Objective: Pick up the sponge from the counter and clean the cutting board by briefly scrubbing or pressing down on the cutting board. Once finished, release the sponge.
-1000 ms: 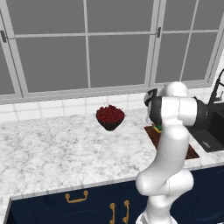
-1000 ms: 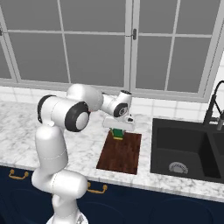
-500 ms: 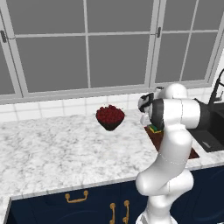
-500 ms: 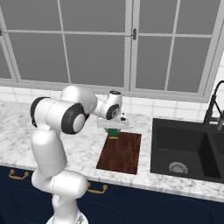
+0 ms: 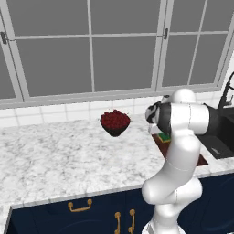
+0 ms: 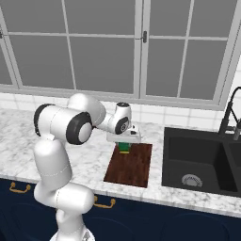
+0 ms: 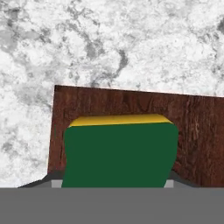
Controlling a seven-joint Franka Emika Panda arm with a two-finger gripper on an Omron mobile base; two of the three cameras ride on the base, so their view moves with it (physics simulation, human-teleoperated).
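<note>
The dark reddish-brown cutting board (image 6: 130,165) lies on the marble counter (image 6: 89,155) left of the sink. My gripper (image 6: 124,146) points down over the board's far end, shut on the sponge (image 6: 124,149). In the hand view the sponge (image 7: 120,153) shows its green face with a yellow strip above it, and it covers part of the cutting board (image 7: 197,131) close to its far left corner. The dark fingertips (image 7: 49,180) peek out on both sides of it. Whether the sponge touches the wood cannot be told. From the left base view a bit of the sponge (image 5: 164,136) shows beside my forearm.
A dark bowl of red fruit (image 5: 114,122) stands on the counter left of the board, near the tiled wall. The black sink basin (image 6: 202,162) with its faucet (image 6: 230,117) lies right of the board. Windows rise behind the counter.
The hand with the sponge has shifted a little left along the board's far end and sunk slightly. My elbow has swung further left.
</note>
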